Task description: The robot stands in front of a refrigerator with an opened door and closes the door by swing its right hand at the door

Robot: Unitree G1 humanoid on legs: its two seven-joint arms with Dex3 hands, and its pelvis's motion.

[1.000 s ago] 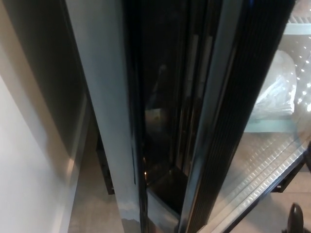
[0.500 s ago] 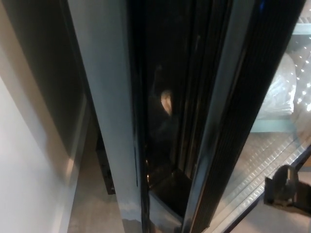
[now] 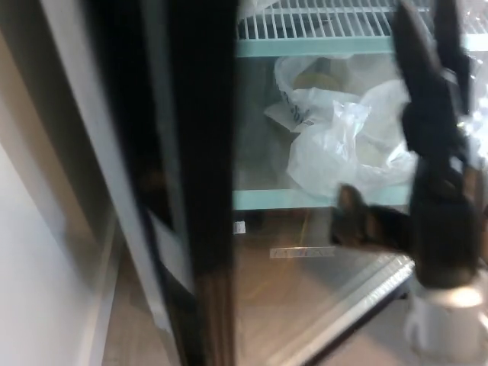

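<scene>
Door frame (image 3: 202, 191) black; shelf edges (image 3: 305, 200) pale teal; wire rack (image 3: 320, 19) white; plastic bags (image 3: 343, 145) white-translucent; right hand (image 3: 435, 191) black.

**Clearance at fridge front**

Dark door (image 3: 191, 191) stands upright left of centre, blocking that side. Right robot hand (image 3: 431, 191), blurred, fills the right edge. Between them, plastic bags (image 3: 343, 145) crowd the shelf (image 3: 267, 200); beneath is the fridge's solid base panel.
</scene>
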